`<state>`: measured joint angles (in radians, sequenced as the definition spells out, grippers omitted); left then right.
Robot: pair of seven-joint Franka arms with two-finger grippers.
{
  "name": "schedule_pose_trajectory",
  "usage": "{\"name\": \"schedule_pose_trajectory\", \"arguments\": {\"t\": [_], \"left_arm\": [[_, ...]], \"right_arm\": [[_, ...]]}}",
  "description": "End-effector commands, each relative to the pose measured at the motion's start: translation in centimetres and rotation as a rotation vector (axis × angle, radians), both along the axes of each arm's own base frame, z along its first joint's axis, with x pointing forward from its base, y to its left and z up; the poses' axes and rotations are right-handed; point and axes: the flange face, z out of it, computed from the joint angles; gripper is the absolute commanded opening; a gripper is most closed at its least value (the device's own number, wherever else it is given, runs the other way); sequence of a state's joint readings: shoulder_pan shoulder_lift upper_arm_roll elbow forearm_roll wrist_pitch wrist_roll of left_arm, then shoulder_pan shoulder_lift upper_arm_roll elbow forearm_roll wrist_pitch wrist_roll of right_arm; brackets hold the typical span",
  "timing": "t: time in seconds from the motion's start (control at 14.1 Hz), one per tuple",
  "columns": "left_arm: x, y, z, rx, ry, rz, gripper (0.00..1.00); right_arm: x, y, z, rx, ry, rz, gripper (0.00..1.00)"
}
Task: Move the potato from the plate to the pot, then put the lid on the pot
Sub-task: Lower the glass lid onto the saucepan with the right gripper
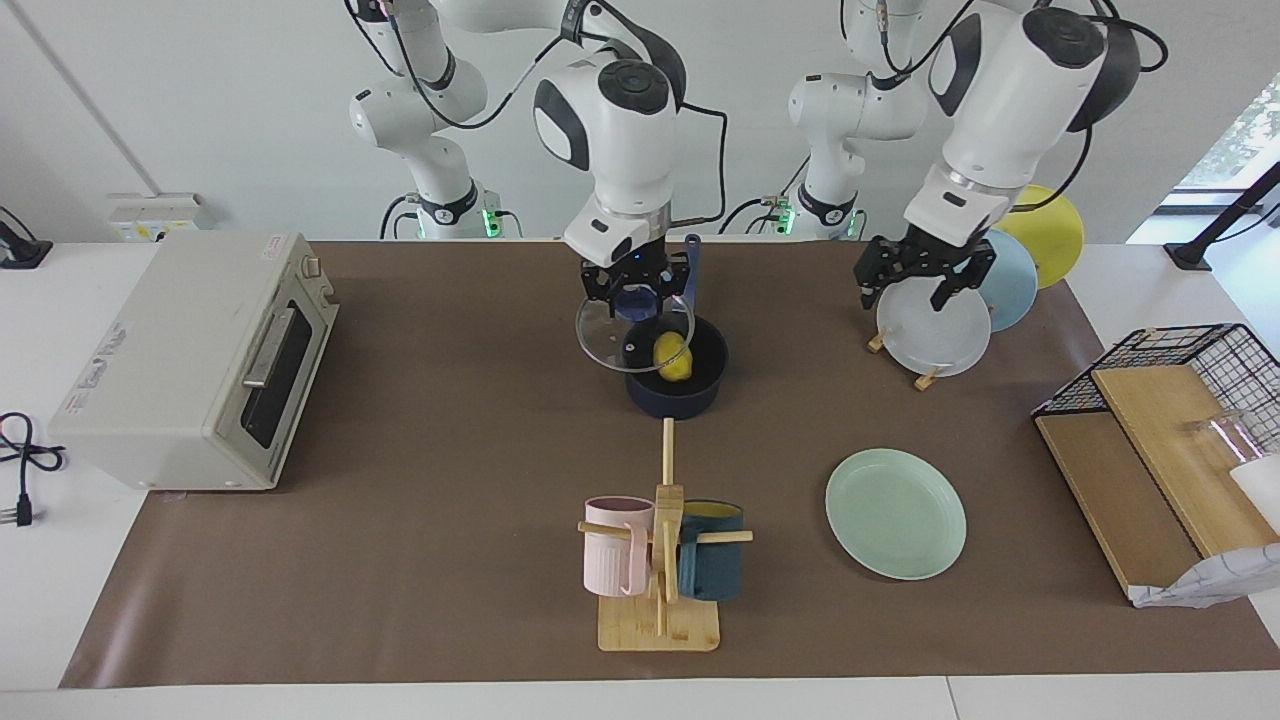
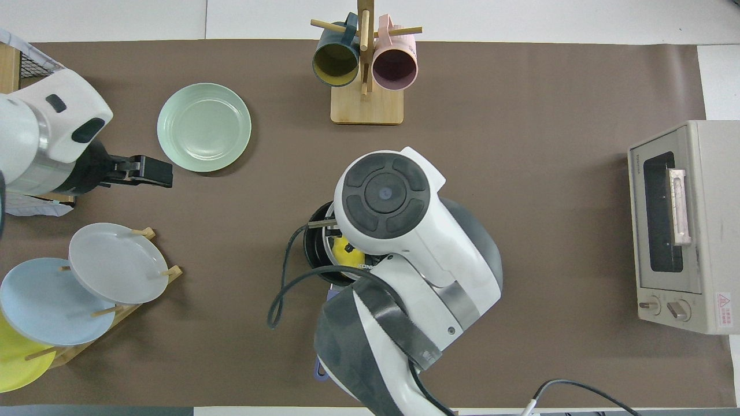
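The yellow potato (image 1: 674, 358) lies inside the navy pot (image 1: 682, 392), whose handle points toward the robots. My right gripper (image 1: 638, 297) is shut on the blue knob of the clear glass lid (image 1: 612, 340) and holds it tilted just above the pot, shifted a little toward the right arm's end. In the overhead view the right arm hides most of the pot (image 2: 313, 249) and potato (image 2: 347, 256). The mint-green plate (image 1: 895, 513) lies bare, also in the overhead view (image 2: 204, 127). My left gripper (image 1: 922, 280) is open and empty, raised over the table between the plate rack and the mint-green plate.
A toaster oven (image 1: 200, 360) stands at the right arm's end. A wooden mug rack (image 1: 660, 560) with a pink and a teal mug stands farther from the robots than the pot. A rack with grey, blue and yellow plates (image 1: 935, 330) and a wire basket (image 1: 1180, 390) stand at the left arm's end.
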<state>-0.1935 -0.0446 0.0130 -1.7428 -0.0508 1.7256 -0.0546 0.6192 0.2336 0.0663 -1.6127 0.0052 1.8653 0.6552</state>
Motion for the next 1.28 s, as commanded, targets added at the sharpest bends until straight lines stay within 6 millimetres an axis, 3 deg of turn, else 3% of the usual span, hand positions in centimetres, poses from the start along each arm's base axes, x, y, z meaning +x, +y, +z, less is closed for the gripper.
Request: {"name": "schedule_pose_trajectory", "arguments": {"t": [0.0,0.14,0.5,0.85,1.2], "left_arm": [[-0.8,2.3,0.1,0.024,0.036,-0.047,1.0],[-0.6,3.7,0.5,0.025,0.039,-0.022,1.0],[-0.3,4.5,4.3,0.032,0.022,-0.004,1.0],[-0.5,4.5,3.8,0.051,0.069,-0.009,1.0],[-1.5,4.7,2.7,0.053,0.091,-0.011,1.0]], "right_arm": [[0.6,1.5,-1.6,0.019,-0.021,-0.002,0.0],[-0.2,3.6,-3.0,0.025,-0.03,0.014,0.0],[-0.4,3.3,-5.2,-0.003,-0.036,0.025,0.0],[-1.1,2.9,-7.3,-0.018,-0.023,0.034,0.0],[-1.1,2.8,-7.7,-0.031,-0.01,0.036,0.0]]}}
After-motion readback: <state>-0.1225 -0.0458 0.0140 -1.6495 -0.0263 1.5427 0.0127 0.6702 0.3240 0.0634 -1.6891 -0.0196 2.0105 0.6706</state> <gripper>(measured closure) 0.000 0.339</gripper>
